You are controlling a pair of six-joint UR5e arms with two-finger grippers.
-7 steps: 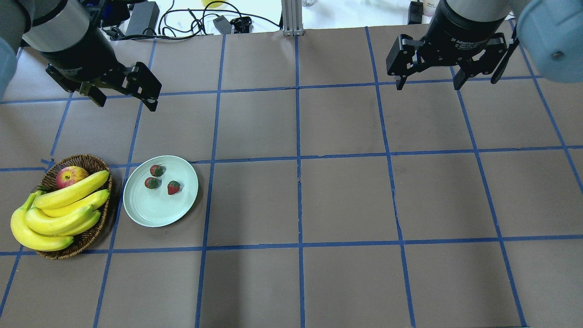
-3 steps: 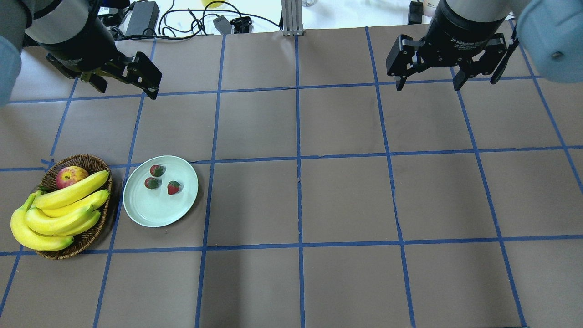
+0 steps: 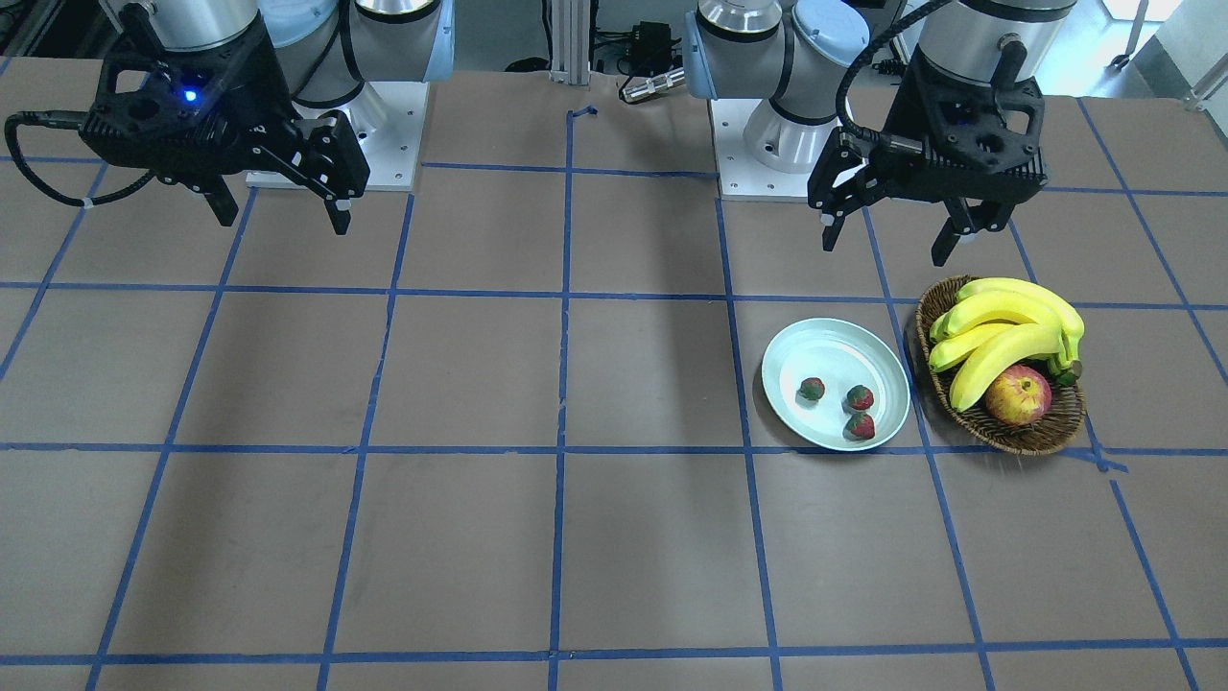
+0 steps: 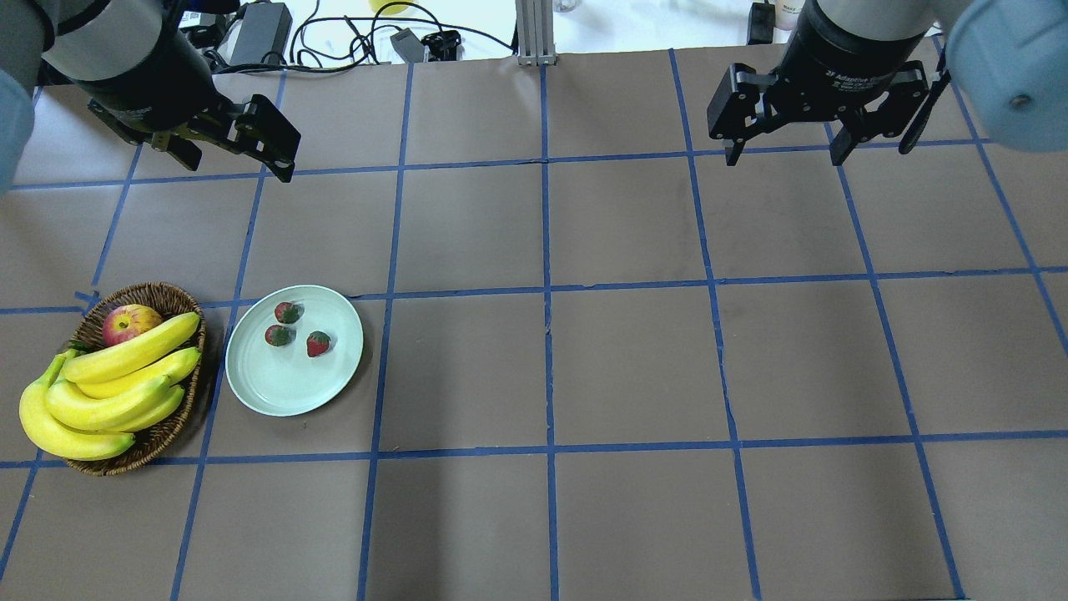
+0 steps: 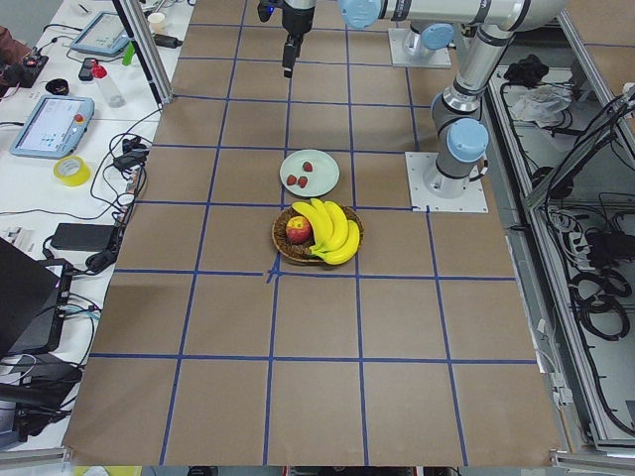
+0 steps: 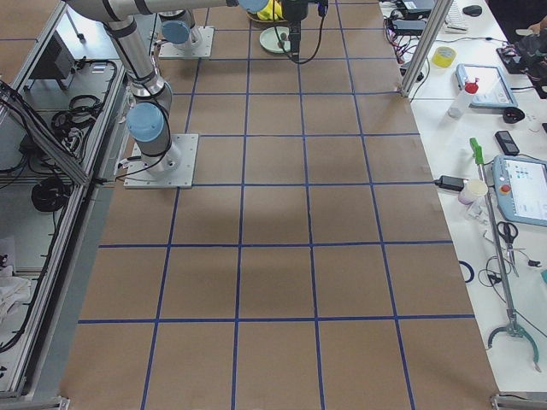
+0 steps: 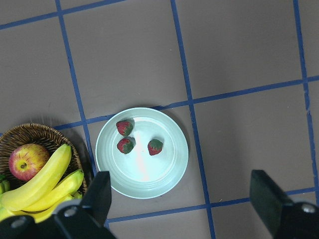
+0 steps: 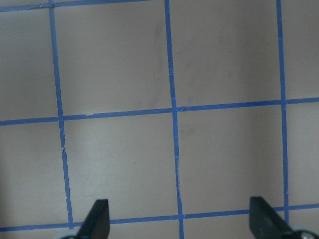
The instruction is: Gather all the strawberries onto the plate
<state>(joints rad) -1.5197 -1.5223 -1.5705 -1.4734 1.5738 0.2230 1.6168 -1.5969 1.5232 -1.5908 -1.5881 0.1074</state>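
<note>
Three strawberries (image 4: 318, 343) (image 4: 279, 335) (image 4: 287, 312) lie together on the pale mint plate (image 4: 284, 384) at the table's left. They also show in the front view (image 3: 861, 397) on the plate (image 3: 825, 345), and in the left wrist view (image 7: 155, 147) on the plate (image 7: 164, 177). My left gripper (image 4: 234, 163) is open and empty, raised well back from the plate; it shows in the front view (image 3: 887, 235) too. My right gripper (image 4: 784, 154) is open and empty, raised at the far right, over bare table; it also shows in the front view (image 3: 283, 213).
A brown wicker basket (image 4: 171, 296) with a bunch of bananas (image 4: 108, 392) and a red-yellow apple (image 4: 129, 323) stands just left of the plate. Cables and power bricks (image 4: 259, 33) lie beyond the table's back edge. Blue tape lines grid the brown table.
My left gripper has risen and drawn back a little toward the table's rear edge. The right gripper, plate and strawberries have not moved.
</note>
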